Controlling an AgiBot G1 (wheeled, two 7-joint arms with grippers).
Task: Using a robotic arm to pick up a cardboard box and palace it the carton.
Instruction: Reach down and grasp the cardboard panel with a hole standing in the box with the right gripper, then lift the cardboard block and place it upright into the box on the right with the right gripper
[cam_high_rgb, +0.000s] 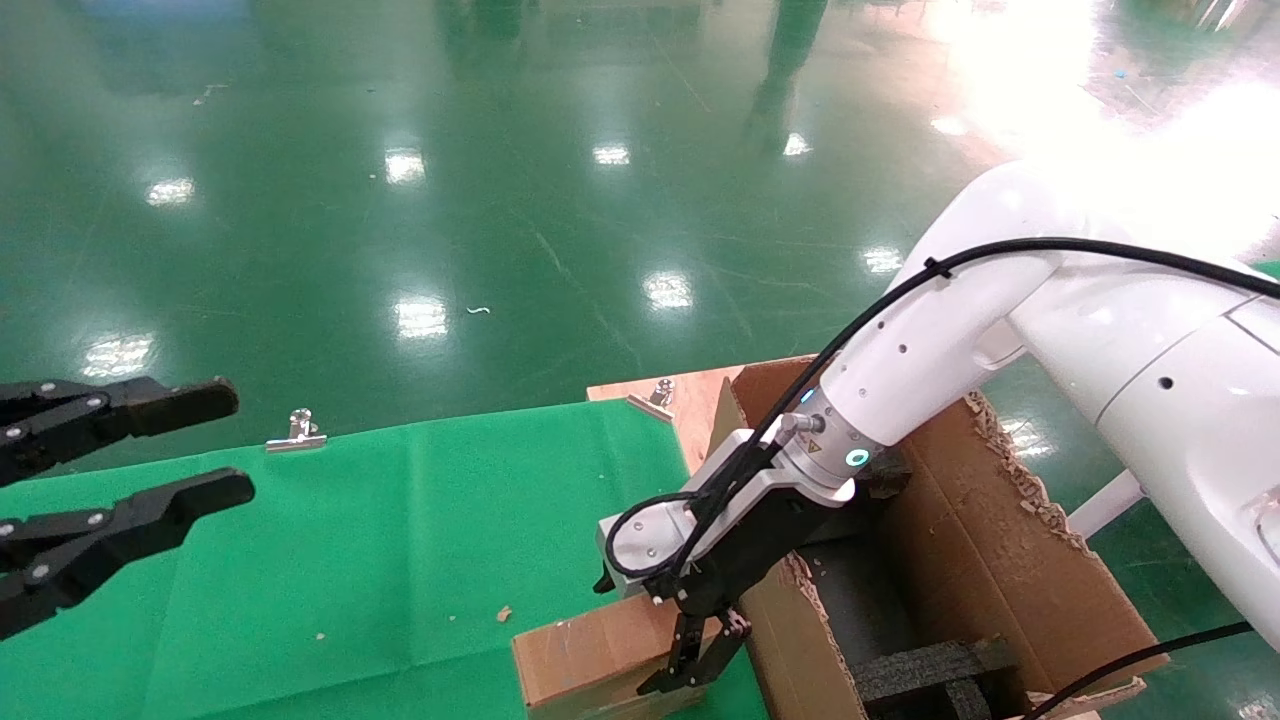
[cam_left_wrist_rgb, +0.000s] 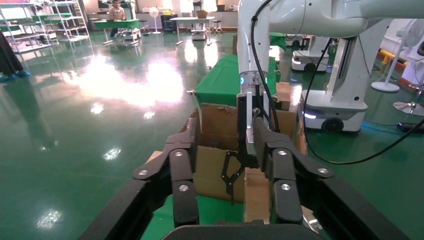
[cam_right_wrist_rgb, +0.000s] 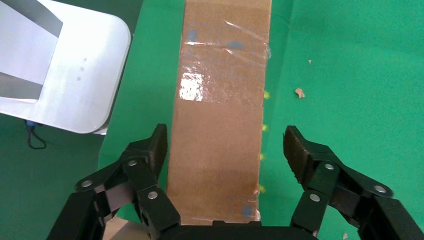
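Right hand (cam_right_wrist_rgb: 222, 150): spread wide astride the cardboard box (cam_right_wrist_rgb: 220, 115)
Left hand (cam_high_rgb: 150, 450): partly open, parked
Writing: none readable on the box tape

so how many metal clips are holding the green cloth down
2 in the head view. One clip sits on the cloth's far edge, toward the left gripper. The other clip is at the far corner beside the carton. Nearer edges are out of view, so more may exist.

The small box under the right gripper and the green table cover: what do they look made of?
The cardboard box looks like plain brown cardboard, matte, with glossy clear tape strips that catch the light. The green cover looks like cloth, matte and slightly creased, held by metal clips at its edge. The right gripper hangs open over the box, not gripping it.
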